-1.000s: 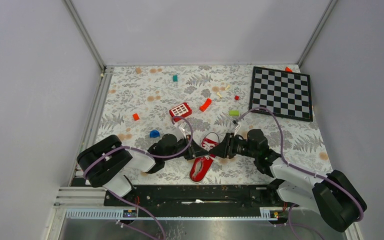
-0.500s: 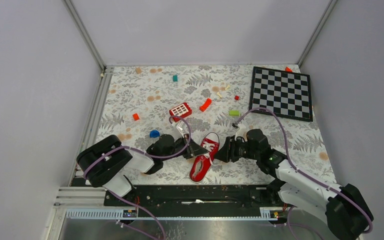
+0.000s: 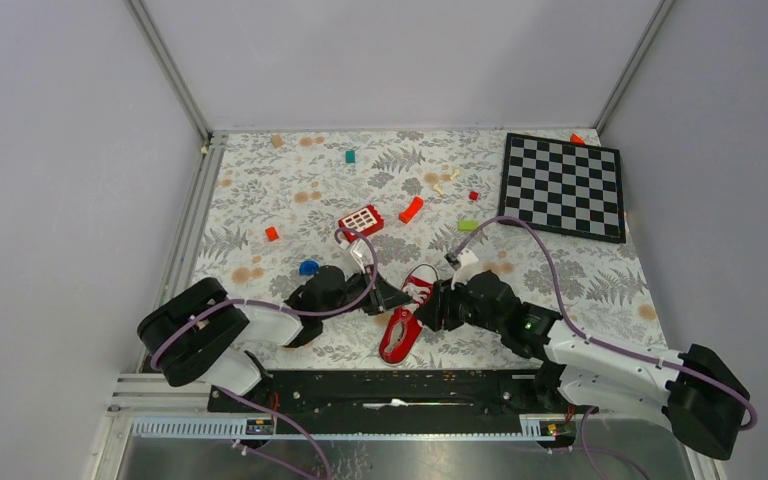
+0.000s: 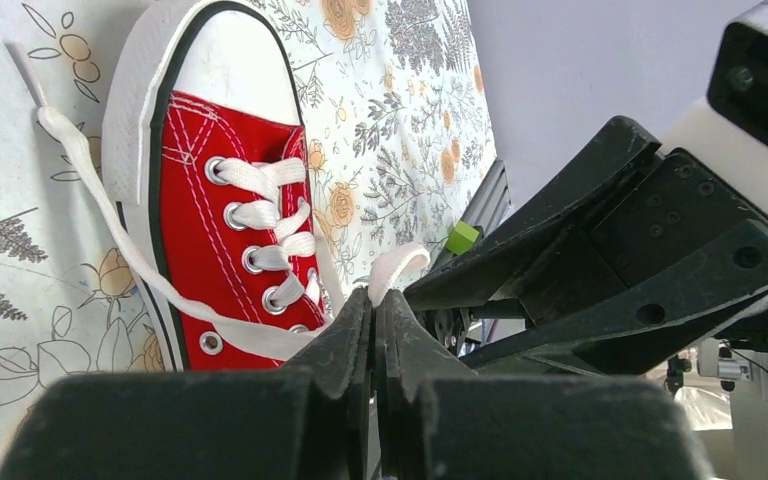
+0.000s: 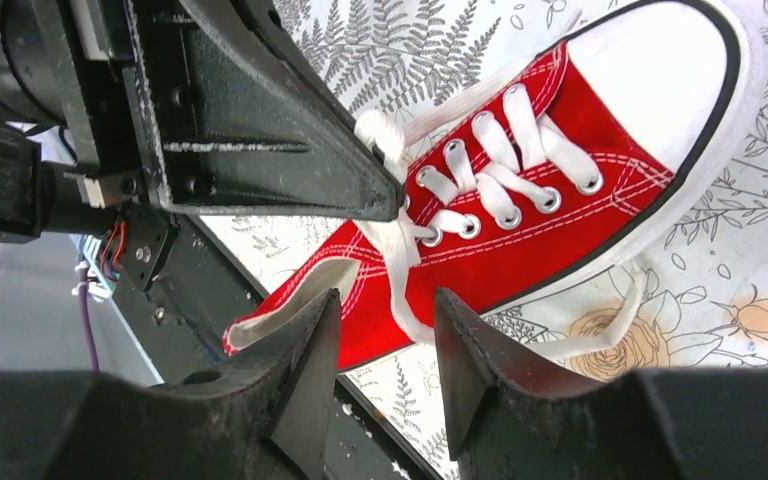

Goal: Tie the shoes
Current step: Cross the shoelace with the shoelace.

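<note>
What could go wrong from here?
The left gripper pinches the white lace only at its very tips; a pull could slip it free. The right gripper, open, straddles a strand close beside the left gripper; closing may collide. The red sneaker lies unanchored and may drag.

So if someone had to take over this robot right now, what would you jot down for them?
Left hand: shut, pinching the white lace near the shoe's opening.
Right hand: open, with a strand of lace showing in the gap between its fingers, not gripped.
Shoe: red sneaker lying on the flowered table between the two arms, toe pointing away from their bases.
Done: lace threaded through the eyelets, one strand caught.
Left: no knot or bow yet, so all the tying.
</note>
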Controlling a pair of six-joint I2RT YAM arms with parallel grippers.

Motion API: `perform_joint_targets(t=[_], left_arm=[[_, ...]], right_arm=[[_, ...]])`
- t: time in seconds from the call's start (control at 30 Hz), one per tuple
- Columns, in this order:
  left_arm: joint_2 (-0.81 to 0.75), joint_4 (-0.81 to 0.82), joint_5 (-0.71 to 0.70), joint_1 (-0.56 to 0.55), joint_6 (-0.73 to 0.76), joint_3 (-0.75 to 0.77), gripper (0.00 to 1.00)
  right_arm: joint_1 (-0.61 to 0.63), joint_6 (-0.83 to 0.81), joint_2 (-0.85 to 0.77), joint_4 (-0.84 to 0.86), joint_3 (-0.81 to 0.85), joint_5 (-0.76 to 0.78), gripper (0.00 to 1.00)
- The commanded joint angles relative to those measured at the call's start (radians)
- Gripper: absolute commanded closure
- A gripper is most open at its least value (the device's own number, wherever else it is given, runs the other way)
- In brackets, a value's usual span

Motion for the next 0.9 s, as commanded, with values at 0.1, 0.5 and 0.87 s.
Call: perform_joint_targets(t=[0.1, 0.5, 0.87], left_arm=[[-0.053, -0.018, 0.025, 0.013, 0.05, 0.041, 1.0], [-0.055, -0.025, 0.027, 0.019, 0.049, 0.047, 1.0], [-0.018, -0.029, 0.039, 0.019, 0.05, 0.077, 1.0]], right_arm=[[0.041, -0.025, 0.075, 0.027, 0.11, 0.139, 0.52], [0.108, -0.062, 0.132, -0.004, 0.168, 0.163, 0.52], [0.127, -0.088, 0.184, -0.004, 0.192, 0.159, 0.52]])
